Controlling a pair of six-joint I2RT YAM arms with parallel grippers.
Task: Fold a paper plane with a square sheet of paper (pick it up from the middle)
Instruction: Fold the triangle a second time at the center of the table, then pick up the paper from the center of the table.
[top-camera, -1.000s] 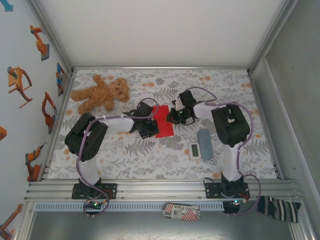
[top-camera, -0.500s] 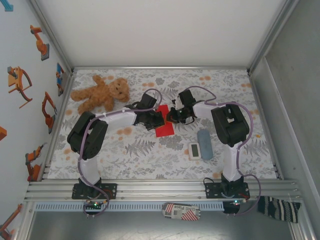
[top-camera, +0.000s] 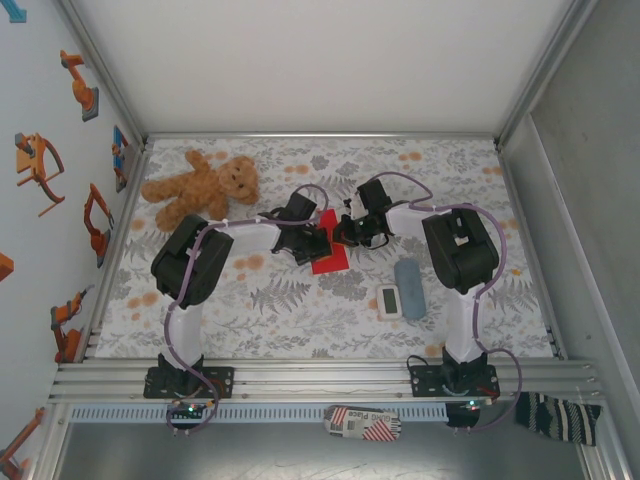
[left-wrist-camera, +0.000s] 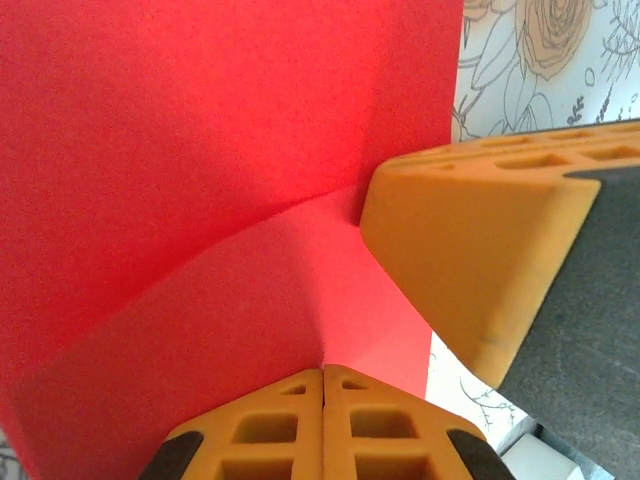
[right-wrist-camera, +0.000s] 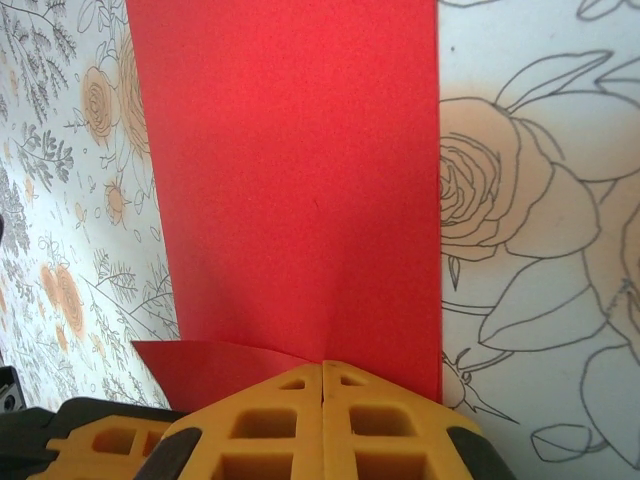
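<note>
The square sheet of paper (top-camera: 331, 252) is bright red and lies mid-table, partly folded. My left gripper (top-camera: 313, 241) is shut at its left side. In the left wrist view its shut tips (left-wrist-camera: 323, 370) touch the paper (left-wrist-camera: 200, 150) where a raised flap (left-wrist-camera: 200, 370) meets the flat layer; I cannot tell whether paper is pinched. My right gripper (top-camera: 346, 233) is shut at the paper's far right edge. Its tips (right-wrist-camera: 323, 365) rest on the red sheet (right-wrist-camera: 290, 170), with a curled flap (right-wrist-camera: 205, 360) beside them. A right finger (left-wrist-camera: 470, 250) shows close by in the left wrist view.
A teddy bear (top-camera: 205, 187) lies at the far left. A grey-blue block (top-camera: 408, 275) and a white timer (top-camera: 389, 300) sit right of the paper. A striped box (top-camera: 363, 422) and a dark cloth (top-camera: 560, 417) lie below the table's front rail.
My left gripper has swung from the paper's near-left corner up along its left edge toward the far side. The right gripper has stayed put.
</note>
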